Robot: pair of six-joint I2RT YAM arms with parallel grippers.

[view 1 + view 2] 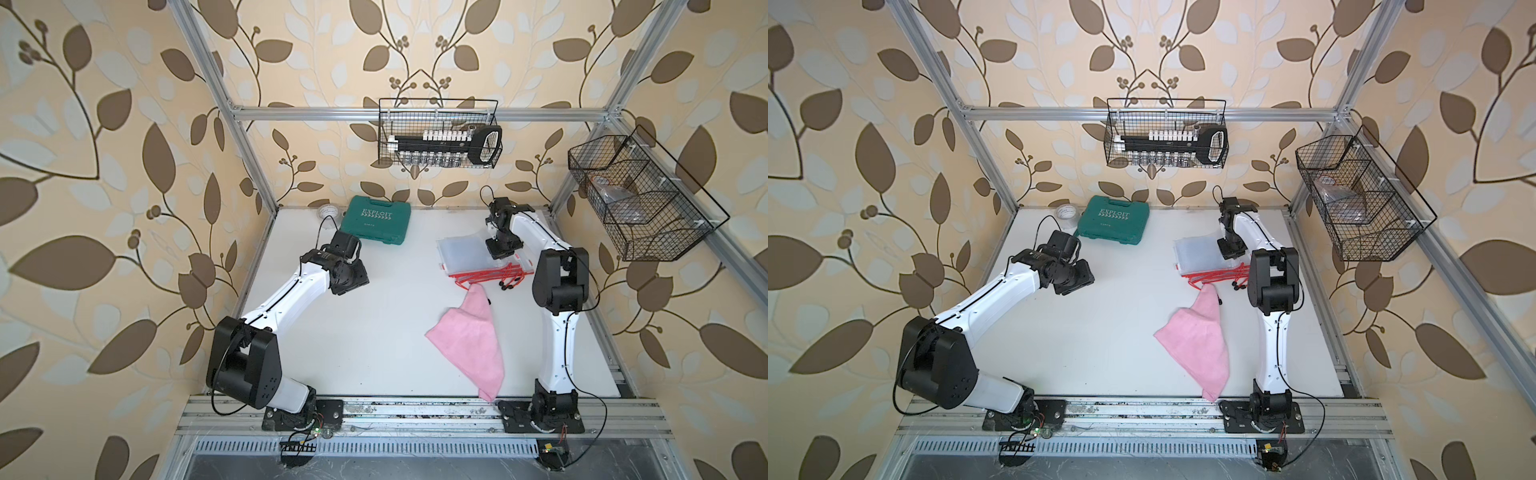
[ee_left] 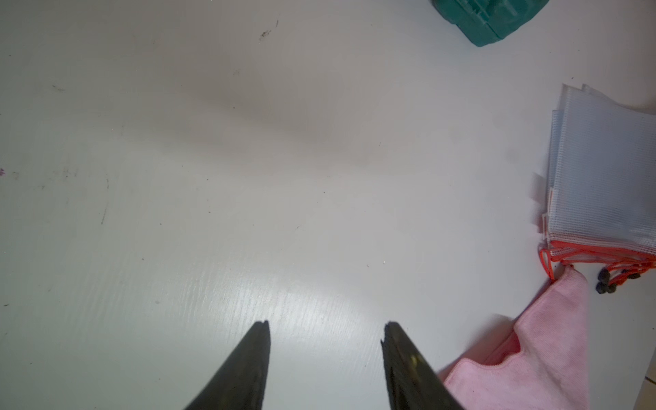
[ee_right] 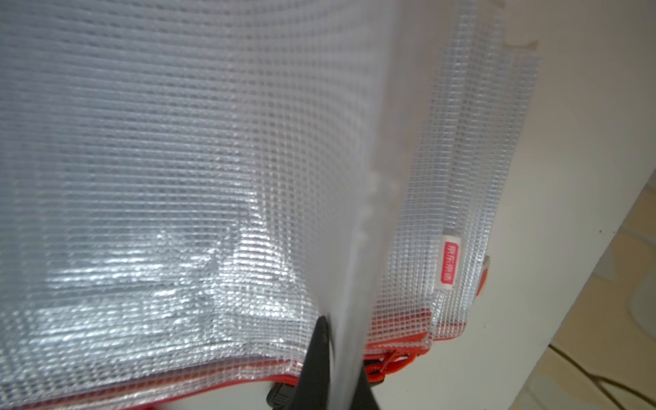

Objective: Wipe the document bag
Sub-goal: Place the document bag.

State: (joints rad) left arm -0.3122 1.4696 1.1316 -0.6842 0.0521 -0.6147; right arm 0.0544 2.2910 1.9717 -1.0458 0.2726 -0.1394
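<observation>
Pinching the document bag [image 3: 159, 159] edge is the right pincer [image 3: 339, 342]; left pincer [image 2: 326, 324] gapes

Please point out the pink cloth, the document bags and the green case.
pink cloth [image 1: 465, 336]: a top view, middle of fabric.
document bags [image 1: 461, 253]: a top view, clear mesh face.
green case [image 1: 376, 224]: a top view, lid centre.

One green plastic tool case [image 1: 376, 218]; beside it, one white tape roll [image 1: 328, 212]. Right of the case: several stacked translucent mesh plastic document bags with red zips [image 1: 461, 253], exact count unclear, and one pink cloth [image 1: 469, 336]. Two black wire baskets [image 1: 438, 99].
</observation>
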